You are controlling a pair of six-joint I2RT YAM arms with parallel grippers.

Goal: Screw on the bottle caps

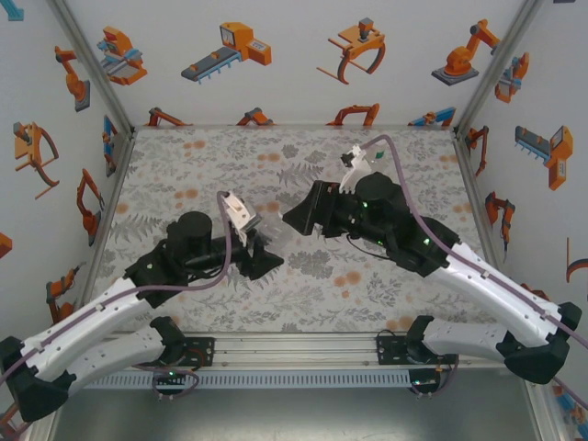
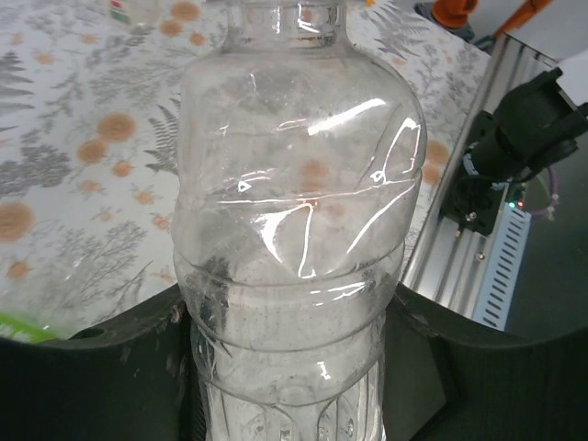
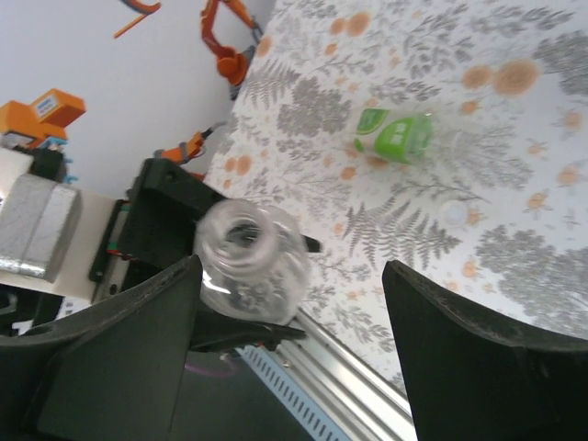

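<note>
The left gripper [image 2: 294,358] is clamped tight on the lower body of a colourless transparent plastic bottle [image 2: 299,184], whose uncapped neck points away from it. The right gripper [image 3: 292,274] is spread wide and holds nothing. That bottle's open mouth sits just inside its span, and a green-tinted plastic bottle [image 3: 395,136] and a small round white cap [image 3: 452,213] lie beyond it.
</note>
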